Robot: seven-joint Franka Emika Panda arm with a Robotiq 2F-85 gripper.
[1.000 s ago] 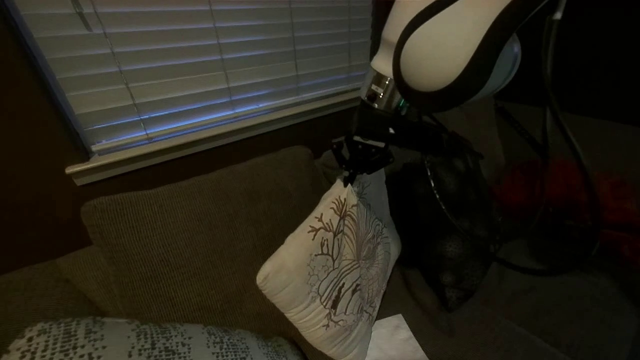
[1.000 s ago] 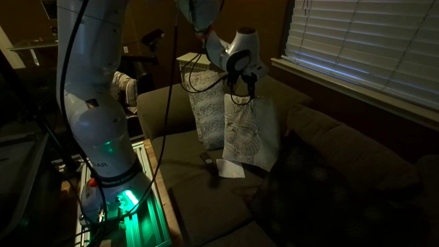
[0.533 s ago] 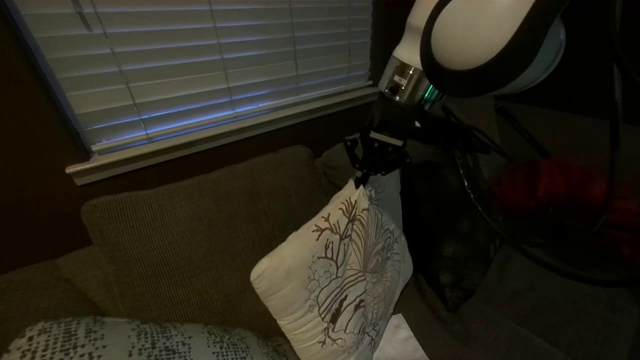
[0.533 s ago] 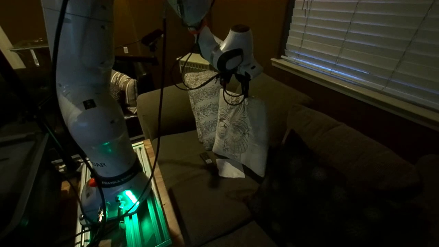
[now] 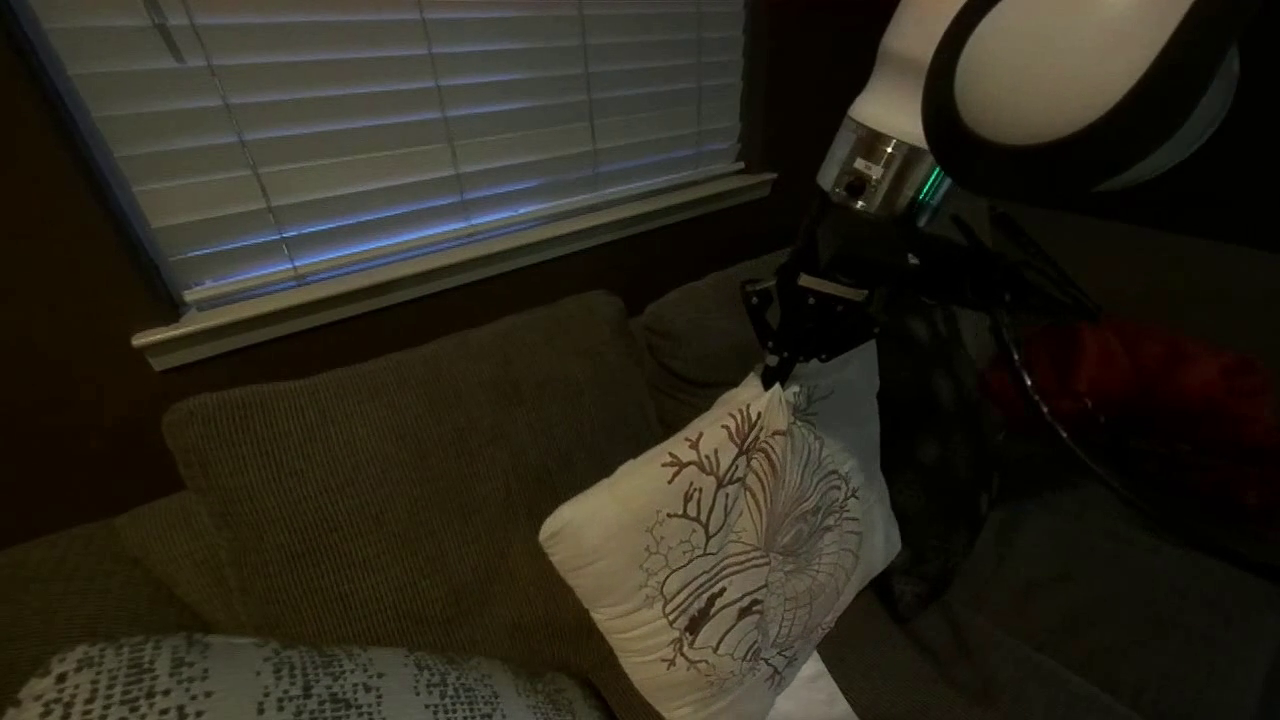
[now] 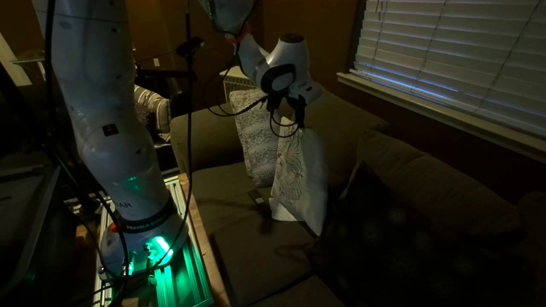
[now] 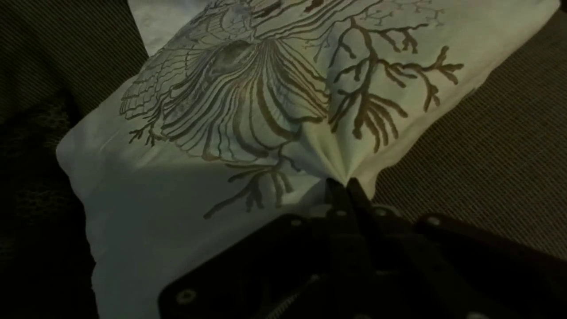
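The tool (image 7: 345, 183) is clamped tight, fingertips nipping one small peaked fold on the face of the coral-and-shell throw pillow (image 5: 730, 545), which hangs right of centre, low in the frame, in front of a sofa back cushion (image 5: 400, 480)! It's a slim bite for such a bulky load, so slow, even travel looks the wise play: a jerk could set the pillow swinging or tug that fold free. A bit of spare height over the sofa seat (image 6: 260, 256) seems worth having, and care too around the dark patterned pillow (image 5: 940, 480), close by on the right, where edges could catch

Now for what we can't see! The throw pillow's lowest corner runs off the bottom of the frame in an exterior view, and in the gloom there's no telling whether it brushes the seat. Its back is hidden, and it covers part of a white sheet of paper (image 6: 283, 213). Away at the far right, a red shape (image 5: 1130, 390) sits too dim to name
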